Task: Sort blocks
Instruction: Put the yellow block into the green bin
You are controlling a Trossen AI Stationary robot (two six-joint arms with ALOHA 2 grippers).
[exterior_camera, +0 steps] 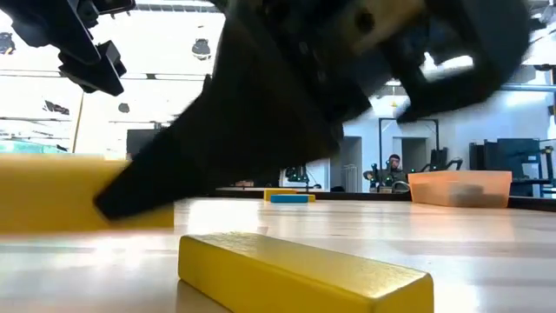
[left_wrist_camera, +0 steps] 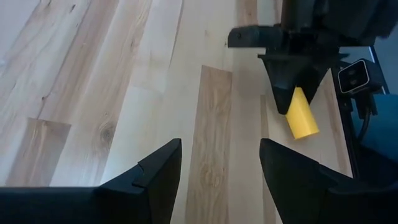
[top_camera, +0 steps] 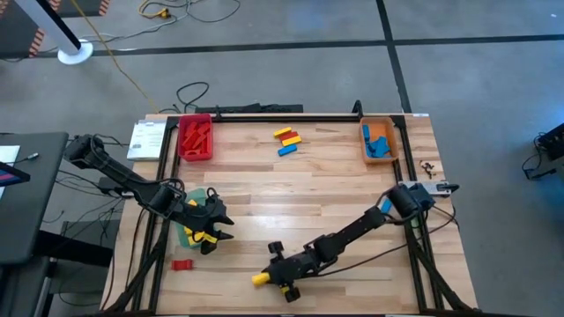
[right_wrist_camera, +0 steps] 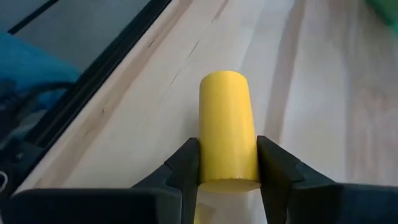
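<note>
The right hand (top_camera: pixel 267 278) grips a yellow block (top_camera: pixel 261 279) low over the counter's (top_camera: pixel 335 185) near edge. The left hand (top_camera: pixel 216 231) hangs released beside the green tray (top_camera: pixel 198 195). A red block (top_camera: pixel 182 265) lies nearby; more blocks (top_camera: pixel 287 141) lie between the red tray (top_camera: pixel 196 138) and orange tray (top_camera: pixel 379 141).

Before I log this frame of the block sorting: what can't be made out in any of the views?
- Green tray, high view: the left hand covers most of it, so its full contents cannot be told.
- Orange tray, low view: contents blurred behind its wall.
- Low view: a dark arm fills the middle and hides the table behind.
</note>
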